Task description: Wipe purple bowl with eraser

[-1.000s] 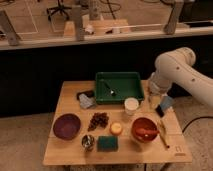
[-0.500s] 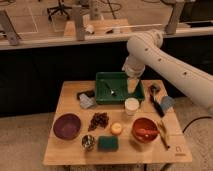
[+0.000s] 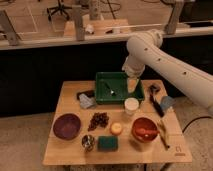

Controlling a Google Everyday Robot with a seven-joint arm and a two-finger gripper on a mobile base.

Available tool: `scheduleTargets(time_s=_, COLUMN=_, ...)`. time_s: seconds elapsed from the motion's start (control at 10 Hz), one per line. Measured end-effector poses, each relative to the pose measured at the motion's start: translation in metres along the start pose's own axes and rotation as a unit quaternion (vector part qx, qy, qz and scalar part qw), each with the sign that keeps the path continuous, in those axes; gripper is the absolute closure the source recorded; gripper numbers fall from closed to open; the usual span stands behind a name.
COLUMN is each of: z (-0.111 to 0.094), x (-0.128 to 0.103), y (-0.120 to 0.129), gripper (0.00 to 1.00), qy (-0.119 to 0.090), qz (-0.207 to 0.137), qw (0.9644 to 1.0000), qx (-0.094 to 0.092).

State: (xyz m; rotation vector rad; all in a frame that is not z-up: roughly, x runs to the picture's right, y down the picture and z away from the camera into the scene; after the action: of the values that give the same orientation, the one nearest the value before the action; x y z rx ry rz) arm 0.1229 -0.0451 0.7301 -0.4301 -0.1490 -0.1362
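The purple bowl [image 3: 67, 125] sits near the front left of the wooden table [image 3: 70, 152]. A small dark block [image 3: 85, 94], possibly the eraser, lies at the left of the green tray, beside a grey-blue cloth [image 3: 88, 102]. My white arm reaches in from the right. My gripper [image 3: 132, 85] points down over the right part of the green tray [image 3: 106, 80], far from the bowl and the dark block.
A white cup [image 3: 131, 105] stands in front of the tray. There are dark grapes [image 3: 99, 120], a small yellow item [image 3: 116, 128], a metal cup [image 3: 88, 141], a green sponge [image 3: 107, 143], a red bowl [image 3: 145, 129], a banana [image 3: 164, 134], and a brush and blue object [image 3: 161, 100] at the right edge.
My arm has swung left from the table's right side to over the green tray and moved away from the camera. The table's objects have not moved.
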Motion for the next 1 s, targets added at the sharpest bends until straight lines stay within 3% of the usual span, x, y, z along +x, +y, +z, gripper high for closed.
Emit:
scheduleTargets(time_s=0.3, z=0.002, x=-0.001, y=-0.002, gripper=0.2, qy=0.002, qz=-0.006, qw=1.0, qx=0.0)
scheduleTargets(time_s=0.5, z=0.015, x=-0.021, y=-0.018, gripper=0.2, qy=-0.002, qz=-0.029, qw=0.9996, qx=-0.001)
scheduleTargets(time_s=1.0, z=0.051, x=-0.127, y=-0.075, gripper=0.2, qy=-0.02, qz=-0.103, qw=0.9945, qx=0.004)
